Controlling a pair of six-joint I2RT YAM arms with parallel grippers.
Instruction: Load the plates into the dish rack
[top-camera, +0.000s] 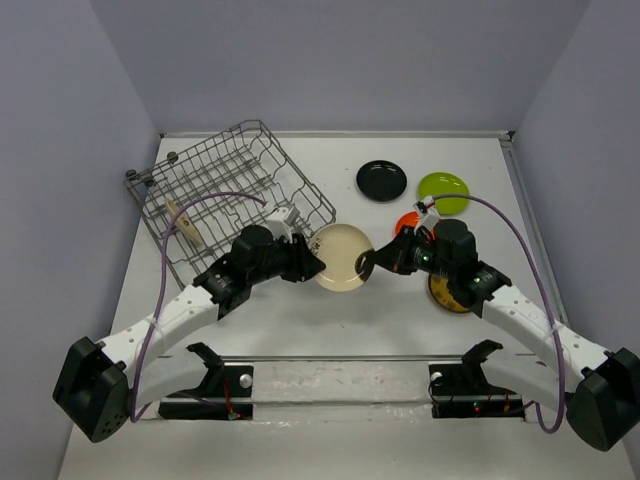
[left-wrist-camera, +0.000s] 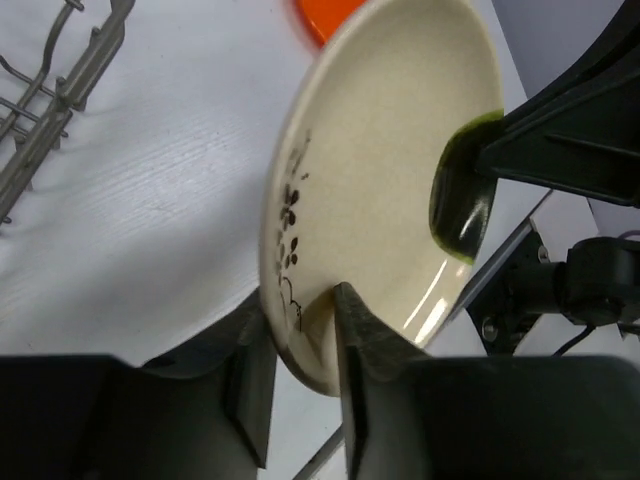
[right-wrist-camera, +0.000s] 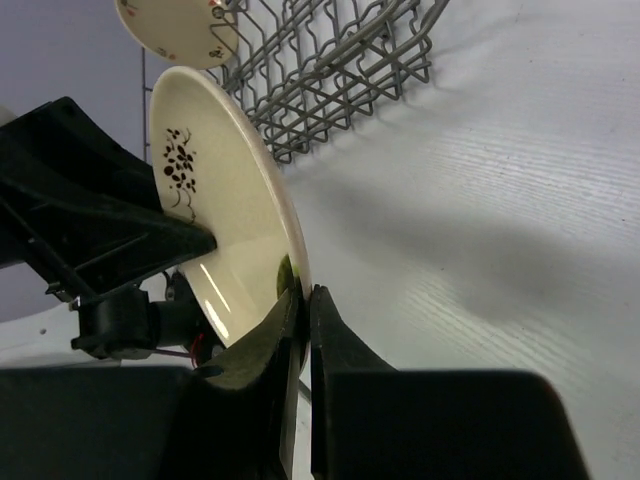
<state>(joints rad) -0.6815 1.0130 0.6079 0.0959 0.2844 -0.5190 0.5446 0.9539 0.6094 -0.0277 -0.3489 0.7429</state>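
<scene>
A cream plate (top-camera: 343, 257) with dark flower marks is held on edge above the table, between both grippers. My left gripper (top-camera: 314, 262) is closing on its left rim (left-wrist-camera: 300, 310). My right gripper (top-camera: 369, 264) is shut on the opposite rim (right-wrist-camera: 305, 292). The plate also shows in the left wrist view (left-wrist-camera: 380, 150) and the right wrist view (right-wrist-camera: 215, 200). The grey wire dish rack (top-camera: 230, 190) stands at the far left. The black plate (top-camera: 381, 181), lime green plate (top-camera: 443, 192) and orange plate (top-camera: 406, 221) lie at the far right. The yellow-brown plate (top-camera: 447, 295) is partly under my right arm.
A second cream plate (right-wrist-camera: 175, 30) shows by the rack in the right wrist view; whether it is inside the rack cannot be told. A thin tan object (top-camera: 187, 227) stands in the rack. A metal bar (top-camera: 340, 358) runs along the near edge between the arm bases.
</scene>
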